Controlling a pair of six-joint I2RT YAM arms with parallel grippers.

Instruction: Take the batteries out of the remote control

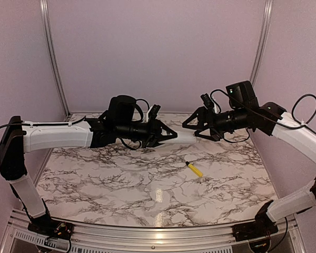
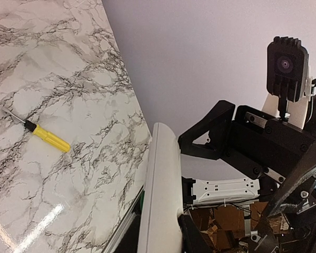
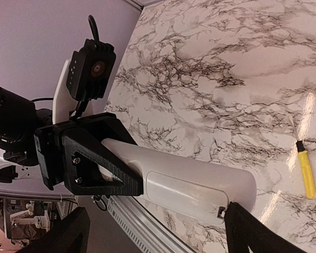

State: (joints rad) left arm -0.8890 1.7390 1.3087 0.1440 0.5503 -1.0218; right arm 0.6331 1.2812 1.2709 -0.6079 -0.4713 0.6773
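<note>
While my left gripper (image 1: 167, 136) clamps the likely light, slick remote control (image 1: 183, 137), my open right gripper (image 1: 193, 128) should pinch its free end.

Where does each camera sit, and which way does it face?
Top external: above, behind the bases, looking down at the marble table; both arms meet at the slim white plastic remote control.
Left wrist: on left arm, faces along the remote toward the open right jaws; own jaws at bottom edge.
Right wrist: on right arm, faces the left jaws gripping the remote; own fingers in bottom corners.
Shared: all show the yellow-handled screwdriver.
</note>
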